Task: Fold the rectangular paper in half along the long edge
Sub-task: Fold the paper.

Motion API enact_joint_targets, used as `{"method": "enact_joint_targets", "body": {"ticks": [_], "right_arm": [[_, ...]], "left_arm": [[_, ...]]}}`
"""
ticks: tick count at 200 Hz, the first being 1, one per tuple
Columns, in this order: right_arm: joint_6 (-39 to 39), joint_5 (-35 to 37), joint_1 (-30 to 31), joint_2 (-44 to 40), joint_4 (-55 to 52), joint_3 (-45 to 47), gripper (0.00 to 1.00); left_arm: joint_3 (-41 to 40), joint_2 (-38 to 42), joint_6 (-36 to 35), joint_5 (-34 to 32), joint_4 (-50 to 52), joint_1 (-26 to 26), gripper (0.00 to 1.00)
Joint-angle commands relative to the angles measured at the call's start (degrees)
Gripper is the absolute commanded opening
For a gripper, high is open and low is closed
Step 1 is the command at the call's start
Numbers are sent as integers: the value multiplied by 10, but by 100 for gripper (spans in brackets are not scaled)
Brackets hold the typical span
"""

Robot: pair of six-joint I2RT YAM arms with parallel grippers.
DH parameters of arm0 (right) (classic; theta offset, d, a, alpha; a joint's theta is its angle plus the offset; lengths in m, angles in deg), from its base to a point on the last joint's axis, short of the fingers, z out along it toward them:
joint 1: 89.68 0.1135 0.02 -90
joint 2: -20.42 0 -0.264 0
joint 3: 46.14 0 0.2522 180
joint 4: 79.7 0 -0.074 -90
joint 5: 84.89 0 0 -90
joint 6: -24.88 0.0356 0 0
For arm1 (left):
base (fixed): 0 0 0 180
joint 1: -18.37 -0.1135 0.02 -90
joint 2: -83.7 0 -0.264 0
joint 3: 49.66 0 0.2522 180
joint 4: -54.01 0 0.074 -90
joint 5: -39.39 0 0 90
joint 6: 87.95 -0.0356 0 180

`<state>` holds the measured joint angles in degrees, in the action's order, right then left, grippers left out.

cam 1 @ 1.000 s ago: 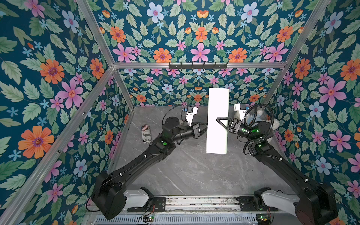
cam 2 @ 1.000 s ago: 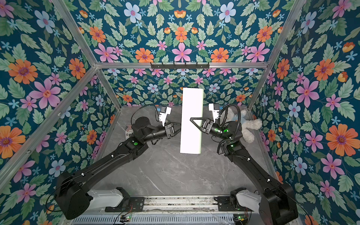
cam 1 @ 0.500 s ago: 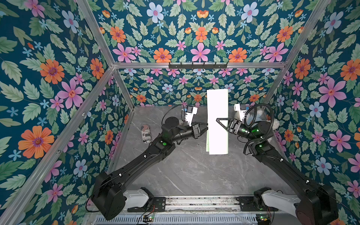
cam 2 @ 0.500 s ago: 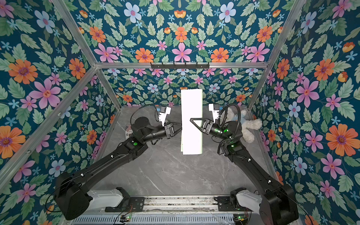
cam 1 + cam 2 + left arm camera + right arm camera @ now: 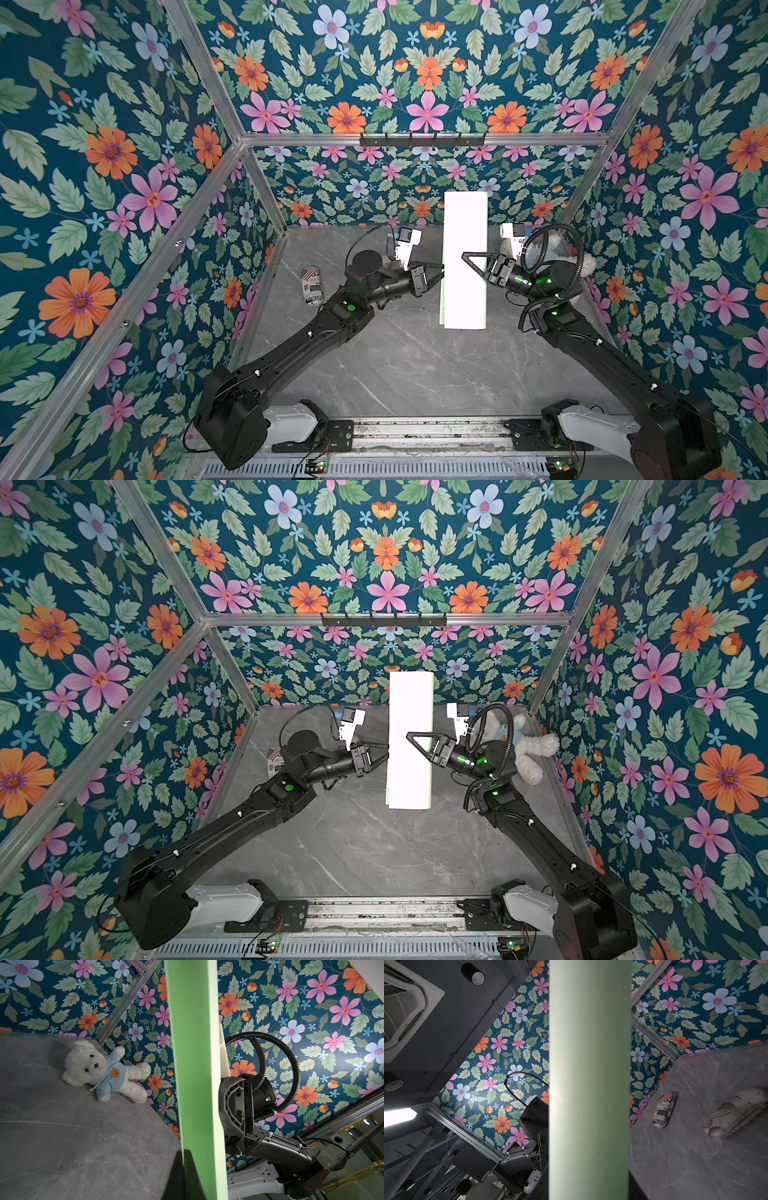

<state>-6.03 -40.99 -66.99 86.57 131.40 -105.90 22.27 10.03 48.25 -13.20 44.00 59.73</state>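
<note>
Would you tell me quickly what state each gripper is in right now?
Left gripper: shut on the rectangular paper, at its edge.
Right gripper: part open; its upper jaw lies over the paper.

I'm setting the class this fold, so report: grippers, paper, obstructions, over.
Left gripper shut on the paper at its loose edges. Right gripper reaches over the bend, part open. Paper aloft, doubled, uncreased. Teddy bear well aside.
</note>
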Motion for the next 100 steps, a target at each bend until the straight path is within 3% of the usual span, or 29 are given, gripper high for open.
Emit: {"method": "enact_joint_targets", "body": {"ticks": [1, 100], "right_arm": [[-3, 7, 0, -3, 8, -3, 36], [-37, 29, 21, -3, -37, -16, 35]], "left_arm": [[1, 2, -5, 1, -17, 0, 0], [2, -2, 1, 8, -29, 0, 0]]}}
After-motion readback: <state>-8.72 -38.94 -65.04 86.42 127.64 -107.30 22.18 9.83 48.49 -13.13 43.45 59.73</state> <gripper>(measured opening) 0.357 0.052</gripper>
